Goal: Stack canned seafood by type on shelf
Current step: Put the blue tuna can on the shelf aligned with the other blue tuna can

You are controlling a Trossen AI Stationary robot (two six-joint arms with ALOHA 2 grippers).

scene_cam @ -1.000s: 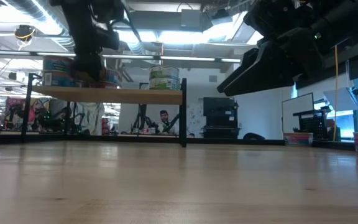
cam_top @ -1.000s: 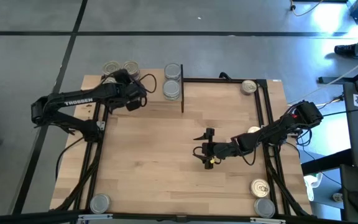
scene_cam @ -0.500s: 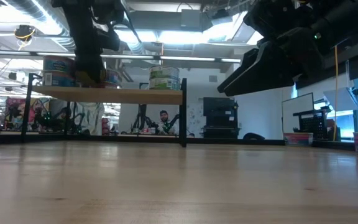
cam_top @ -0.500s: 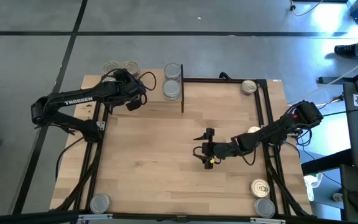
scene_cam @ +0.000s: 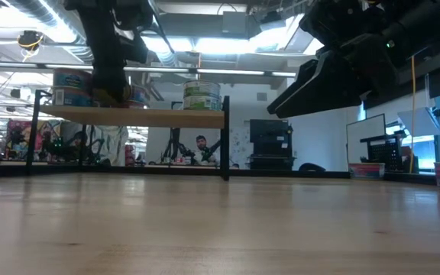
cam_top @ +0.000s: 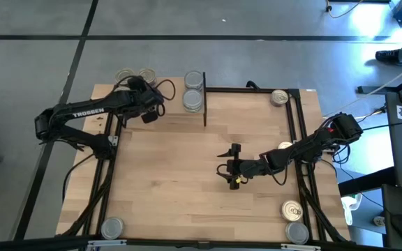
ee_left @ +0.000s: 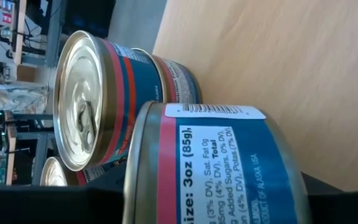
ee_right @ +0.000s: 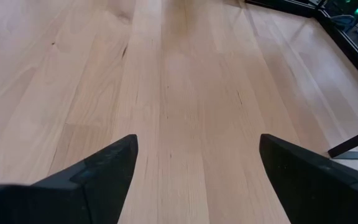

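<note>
The shelf stands at the table's far left. Gold-lidded blue tins stand at its far left, and in the left wrist view one such tin sits stacked on another. Two silver-topped tins stand by the shelf's right post. My left gripper reaches over the shelf next to the blue stack, shut on a blue tin with a red band. My right gripper hovers open over the bare middle of the table, with nothing between its fingers. My left gripper has the blue tin between its two fingers; one dark finger shows by the lid rim, the other by the base end. The tin hides the places of contact. It stands upright like the stacked tins; whether it rests on the shelf, I cannot tell.
Loose tins lie around the table's edges: a gold-topped one at the far right, a gold one and a silver one at the near right, and a silver one at the near left. Black frame rails run along the sides.
</note>
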